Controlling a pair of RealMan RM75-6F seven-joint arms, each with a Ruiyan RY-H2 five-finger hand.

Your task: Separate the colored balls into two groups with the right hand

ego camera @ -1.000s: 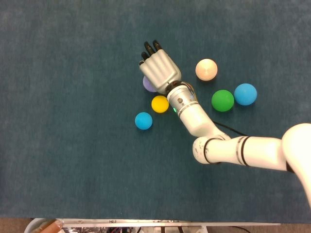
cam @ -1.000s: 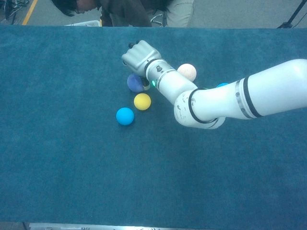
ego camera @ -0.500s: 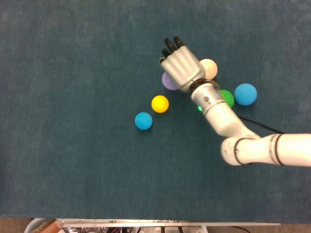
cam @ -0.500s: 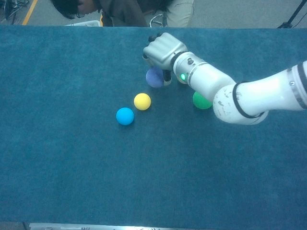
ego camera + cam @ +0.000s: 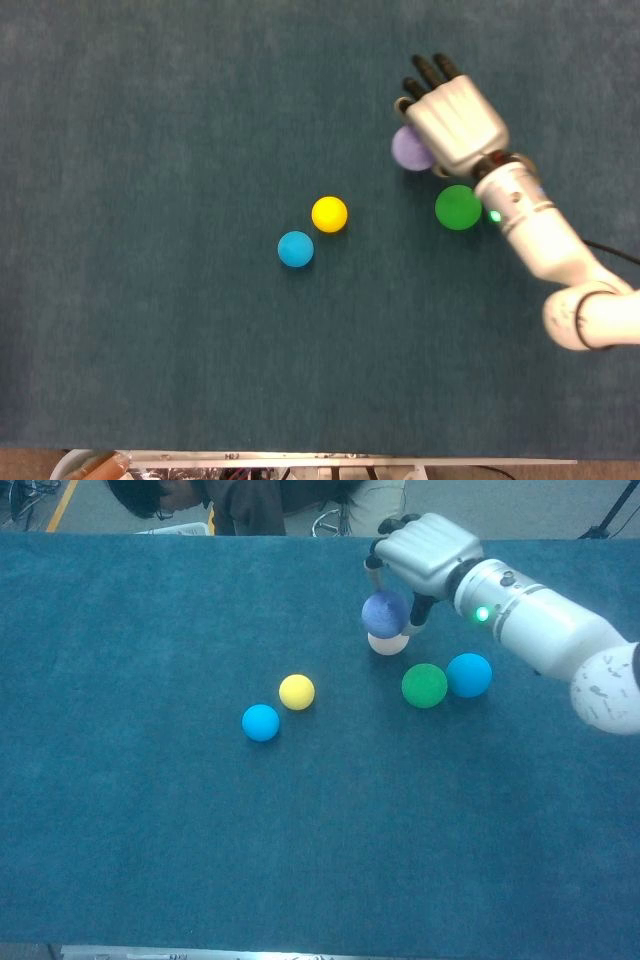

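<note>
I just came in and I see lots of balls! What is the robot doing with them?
The robot is sorting colored balls into two groups. Its right hand holds a purple ball over on the right, above a peach ball and near a green ball and a blue ball. A yellow ball and another blue ball sit apart on the left.

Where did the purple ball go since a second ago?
The right hand carried the purple ball rightward, away from the yellow ball and over to the peach ball. It holds it throughout. Yellow, both blue balls and green stayed put.
</note>
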